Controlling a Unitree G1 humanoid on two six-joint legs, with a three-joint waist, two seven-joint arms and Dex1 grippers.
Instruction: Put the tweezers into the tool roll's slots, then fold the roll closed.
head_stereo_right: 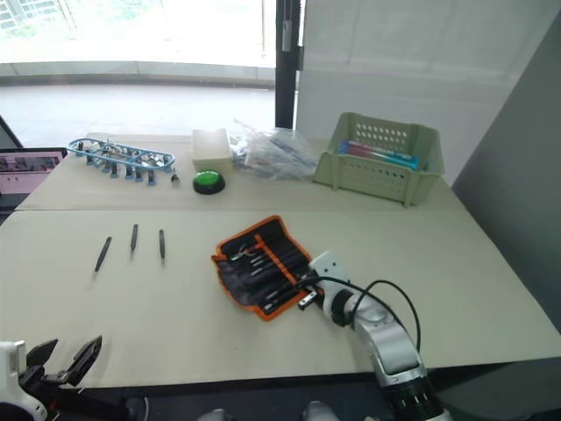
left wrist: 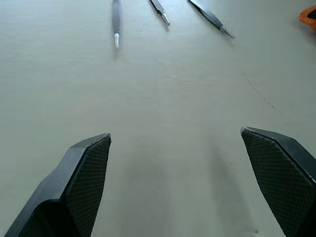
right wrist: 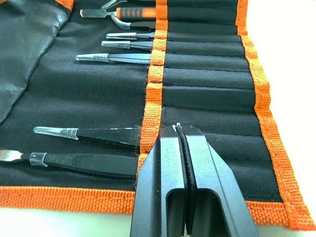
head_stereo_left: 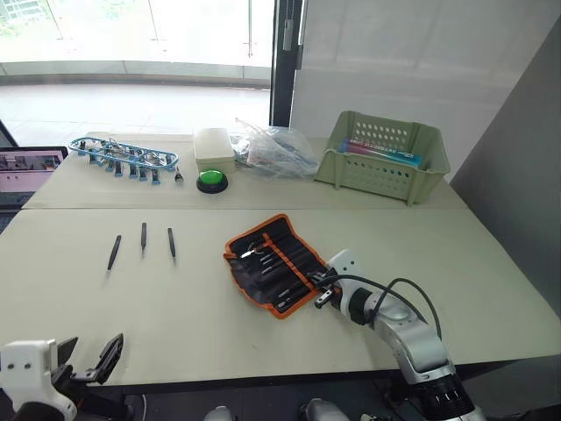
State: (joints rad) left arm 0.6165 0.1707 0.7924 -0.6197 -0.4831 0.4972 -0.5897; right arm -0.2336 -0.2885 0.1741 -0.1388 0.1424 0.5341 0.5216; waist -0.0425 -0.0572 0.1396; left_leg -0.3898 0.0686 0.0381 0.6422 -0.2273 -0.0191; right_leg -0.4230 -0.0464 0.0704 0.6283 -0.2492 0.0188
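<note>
The right claw (right wrist: pixel 180 129) was pinched fully closed with nothing between its fingers, tips sitting right at the orange middle band of the tool roll (head_stereo_left: pixel 273 263). The roll lay unfolded flat on the worktop (head_stereo_left: pixel 219 324), with several tweezers already tucked into its slots (right wrist: pixel 98 134), clear-capped tips sticking out onto the black fabric. An orange-handled tool (right wrist: pixel 129 13) sat in a slot at the roll's far end. Over on the robot's left, the left claw (left wrist: pixel 175 168) hung wide open just above bare worktop, holding nothing. Ahead of it, three loose tweezers (head_stereo_left: pixel 143 239) lay side by side, well apart from the roll. At the back of the worktop were a green button (head_stereo_left: pixel 211 180), a blue-framed clip hanger (head_stereo_left: pixel 123 156) and a pale green basket (head_stereo_left: pixel 382 158).
</note>
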